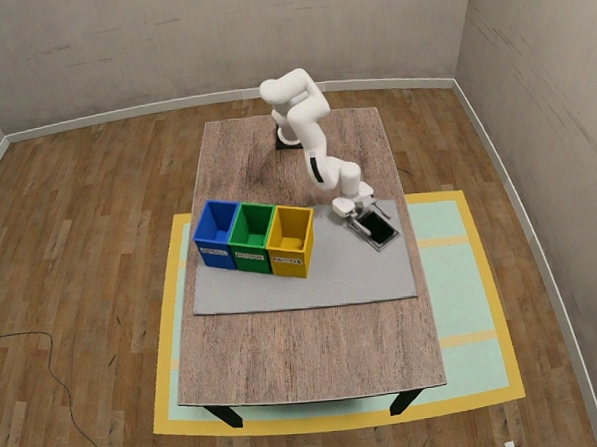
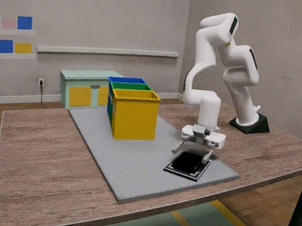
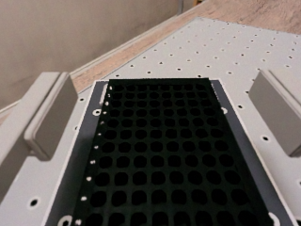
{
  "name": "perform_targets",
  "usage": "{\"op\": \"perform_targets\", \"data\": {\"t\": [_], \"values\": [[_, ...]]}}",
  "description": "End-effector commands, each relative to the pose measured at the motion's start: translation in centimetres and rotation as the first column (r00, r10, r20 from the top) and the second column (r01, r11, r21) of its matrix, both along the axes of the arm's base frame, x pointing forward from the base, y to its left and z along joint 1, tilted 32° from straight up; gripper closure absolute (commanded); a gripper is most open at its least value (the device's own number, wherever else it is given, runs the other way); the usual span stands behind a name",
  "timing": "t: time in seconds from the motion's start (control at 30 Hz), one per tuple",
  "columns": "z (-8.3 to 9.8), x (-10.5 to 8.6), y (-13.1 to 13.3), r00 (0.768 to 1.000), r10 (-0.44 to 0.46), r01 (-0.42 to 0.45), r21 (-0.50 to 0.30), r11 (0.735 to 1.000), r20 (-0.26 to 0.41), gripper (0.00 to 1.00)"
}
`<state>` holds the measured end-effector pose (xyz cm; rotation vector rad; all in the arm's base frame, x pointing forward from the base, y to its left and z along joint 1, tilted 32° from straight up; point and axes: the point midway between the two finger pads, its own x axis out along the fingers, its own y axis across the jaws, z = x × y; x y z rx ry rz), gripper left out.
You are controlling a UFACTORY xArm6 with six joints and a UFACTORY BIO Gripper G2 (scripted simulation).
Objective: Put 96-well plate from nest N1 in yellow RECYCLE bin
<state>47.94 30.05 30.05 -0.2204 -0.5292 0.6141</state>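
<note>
The black 96-well plate (image 1: 377, 230) (image 2: 186, 162) (image 3: 160, 155) sits flat in the plate nest (image 1: 380, 246) (image 2: 180, 173) (image 3: 81, 148), a dark frame with pale corner pieces at the mat's right side. My gripper (image 1: 379, 223) (image 2: 189, 156) (image 3: 165, 113) is open, pointing down low over the plate. One finger stands off each long side, with a visible gap to the plate in the wrist view. The yellow RECYCLE bin (image 1: 290, 269) (image 2: 135, 118) stands upright and looks empty inside.
The green bin (image 1: 253, 265) (image 2: 132, 86) and the blue bin (image 1: 216, 260) (image 2: 127, 79) stand upright in a close row beside the yellow one, on its far side from the nest. All three stand on the grey perforated mat (image 1: 343, 285) (image 2: 140, 171).
</note>
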Motion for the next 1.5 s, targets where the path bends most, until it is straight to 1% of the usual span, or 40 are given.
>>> {"op": "perform_targets", "data": {"t": [0.0,0.17,1.23,1.47], "values": [[0.2,0.0,0.1,1.000,0.001,-0.001,0.002,1.000,0.003,0.63],[0.2,0.0,0.1,1.000,0.001,-0.001,0.002,1.000,0.003,0.63],[-1.5,1.1,0.0,1.000,0.001,-0.001,0.002,1.000,0.003,0.63],[-1.5,1.1,0.0,1.000,0.001,-0.001,0.002,1.000,0.003,0.63]]}}
